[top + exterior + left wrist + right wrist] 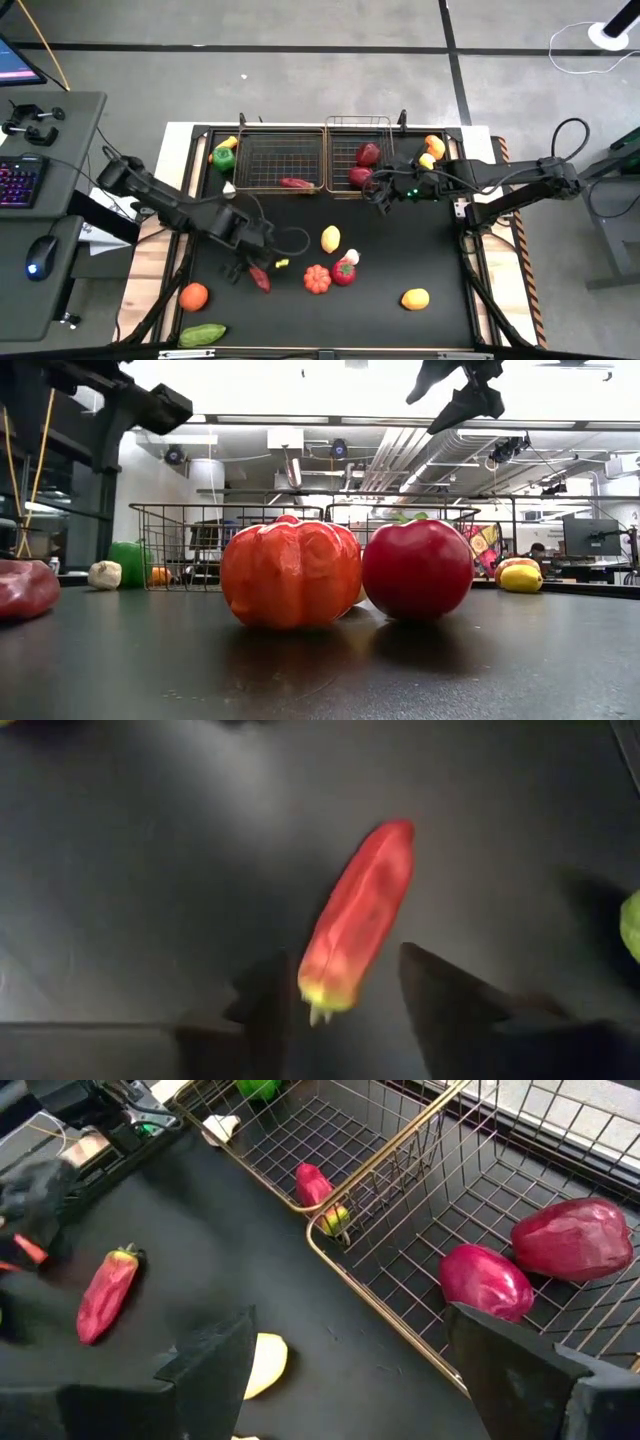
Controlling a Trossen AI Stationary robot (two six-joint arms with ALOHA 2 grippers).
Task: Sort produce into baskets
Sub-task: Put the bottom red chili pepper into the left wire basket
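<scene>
Left gripper [252, 268] well above table, near front-left; fingers [455, 1005] apart, red chili pepper [358, 915] lying on dark mat between and just ahead of them, not gripped. Right gripper [380, 194] at front edge of right basket [357, 125], fingers spread wide, holding nothing. Two dark red pieces [485, 1280] inside right basket (kind unclear). Left basket [280, 185] holds another red pepper [296, 183]. Lemon [330, 239], tomato [317, 279], apple [343, 271] loose mid-table.
</scene>
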